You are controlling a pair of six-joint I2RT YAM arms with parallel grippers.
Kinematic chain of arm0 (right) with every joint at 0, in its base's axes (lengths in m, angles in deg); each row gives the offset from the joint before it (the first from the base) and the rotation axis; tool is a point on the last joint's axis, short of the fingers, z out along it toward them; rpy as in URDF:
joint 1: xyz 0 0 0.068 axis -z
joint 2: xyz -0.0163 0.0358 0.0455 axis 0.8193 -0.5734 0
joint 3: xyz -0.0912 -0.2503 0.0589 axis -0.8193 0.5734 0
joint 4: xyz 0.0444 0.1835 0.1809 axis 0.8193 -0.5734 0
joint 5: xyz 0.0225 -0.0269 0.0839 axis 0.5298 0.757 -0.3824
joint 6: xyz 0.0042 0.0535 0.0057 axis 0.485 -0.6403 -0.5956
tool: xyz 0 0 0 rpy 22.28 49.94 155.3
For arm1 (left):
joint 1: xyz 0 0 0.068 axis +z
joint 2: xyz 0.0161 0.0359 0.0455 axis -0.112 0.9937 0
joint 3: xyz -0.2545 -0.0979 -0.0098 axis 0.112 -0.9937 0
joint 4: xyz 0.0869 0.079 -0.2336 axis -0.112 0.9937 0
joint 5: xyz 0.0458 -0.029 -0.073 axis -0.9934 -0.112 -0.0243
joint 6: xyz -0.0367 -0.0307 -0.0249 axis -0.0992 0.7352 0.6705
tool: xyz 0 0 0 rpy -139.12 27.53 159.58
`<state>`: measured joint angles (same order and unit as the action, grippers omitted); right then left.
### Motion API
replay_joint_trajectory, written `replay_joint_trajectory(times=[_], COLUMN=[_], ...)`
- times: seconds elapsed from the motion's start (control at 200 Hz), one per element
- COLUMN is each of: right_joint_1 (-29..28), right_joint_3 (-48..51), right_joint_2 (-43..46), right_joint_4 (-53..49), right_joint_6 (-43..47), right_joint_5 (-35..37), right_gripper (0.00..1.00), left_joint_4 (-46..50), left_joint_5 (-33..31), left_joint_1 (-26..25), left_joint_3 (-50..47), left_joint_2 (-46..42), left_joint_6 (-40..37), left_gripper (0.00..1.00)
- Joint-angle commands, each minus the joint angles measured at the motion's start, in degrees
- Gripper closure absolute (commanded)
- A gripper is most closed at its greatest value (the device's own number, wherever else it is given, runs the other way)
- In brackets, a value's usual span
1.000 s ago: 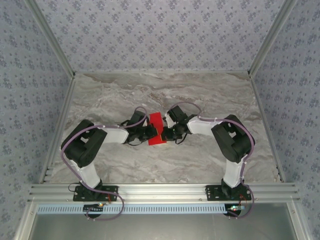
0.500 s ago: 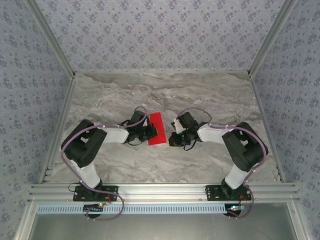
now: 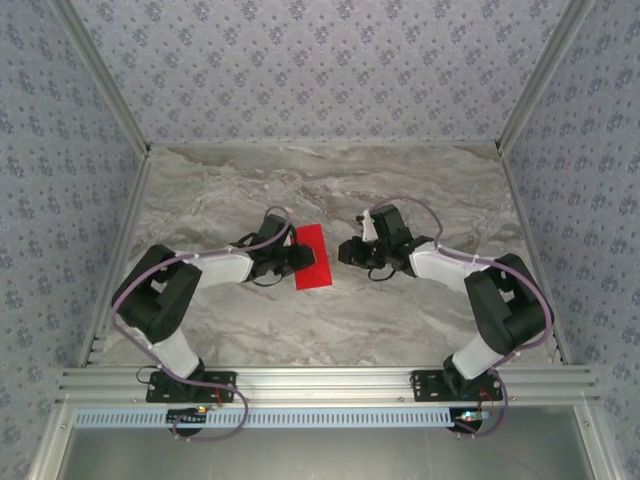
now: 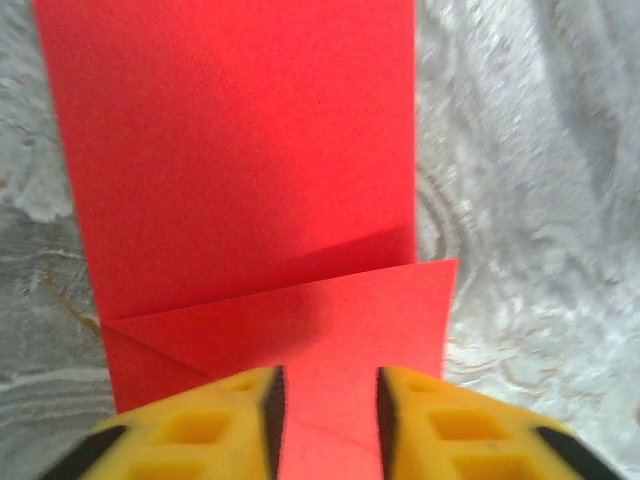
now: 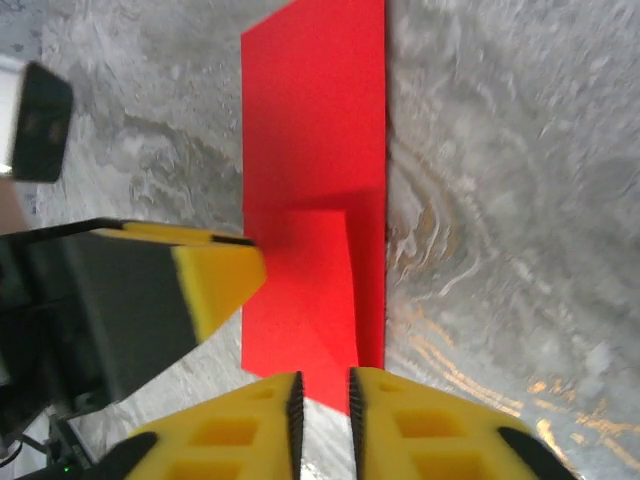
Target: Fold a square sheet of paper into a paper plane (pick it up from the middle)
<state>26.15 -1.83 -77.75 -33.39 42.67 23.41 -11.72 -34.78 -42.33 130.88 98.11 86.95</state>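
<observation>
**Top external view.** The square sheet of paper (image 3: pixel 312 257) lies flat at mid-bench (image 3: pixel 400 320), folded to a narrow strip. The left gripper (image 3: pixel 299 261) hovers just above it. The right gripper (image 3: pixel 344 252) stands just beside its right edge, apart from it.

**Left wrist view.** The jaws stand slightly apart over the sheet and clamp nothing. A corner flap (image 4: pixel 300 315) is folded across the near end.

**Right wrist view.** The jaws are narrowly parted above the sheet's near end and hold nothing.

**Step in hand.** Probably the nose-corner folds, with both grippers released.

**Next move.** Pin the strip with one gripper, then press the flap's crease or lift the remaining corner without shifting the sheet.
</observation>
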Motion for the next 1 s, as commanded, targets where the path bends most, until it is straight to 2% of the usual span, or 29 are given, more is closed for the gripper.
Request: replay_joint_trajectory(times=[0.0, 0.065, 0.215, 0.34, 0.48, 0.65, 0.779, 0.994], right_joint_1=[0.7, 1.1, 1.2, 1.5, 1.5, 1.3, 1.2, 1.0], right_joint_3=[0.0, 0.0, -0.3, -1.4, -4.2, -7.1, -9.2, -12.7], right_joint_2=[0.5, 0.1, -1.1, -3.2, -7.0, -11.7, -13.9, -18.0], right_joint_4=[2.2, 2.5, 2.5, 1.0, 0.4, 1.3, 1.3, 0.6], right_joint_6=[-2.8, -2.4, -1.4, 0.0, 2.5, 3.5, 4.4, 7.0], right_joint_5=[0.6, 0.9, 1.4, 1.0, -2.3, -7.4, -9.3, -10.6], right_gripper=[0.66, 0.56, 0.41, 0.35, 0.35, 0.42, 0.49, 0.54], left_joint_4=[2.6, 3.7, 4.6, 6.1, 7.9, 6.7, 4.2, -1.3], left_joint_5=[-3.8, -5.3, -7.6, -9.7, -10.9, -8.1, -5.0, -0.8], left_joint_1=[0.2, 0.7, 2.8, 4.9, 5.9, 6.2, 6.2, 6.3], left_joint_3=[0.8, 0.1, -3.3, -5.7, -6.8, -7.3, -7.9, -9.3], left_joint_2=[-5.4, -7.5, -12.2, -15.8, -19.3, -19.8, -18.8, -15.3], left_joint_6=[-0.9, -0.9, -0.5, 0.3, 0.3, 1.1, 3.2, 5.4], left_gripper=[0.59, 0.51, 0.33, 0.18, 0.07, 0.01, 0.01, 0.01])
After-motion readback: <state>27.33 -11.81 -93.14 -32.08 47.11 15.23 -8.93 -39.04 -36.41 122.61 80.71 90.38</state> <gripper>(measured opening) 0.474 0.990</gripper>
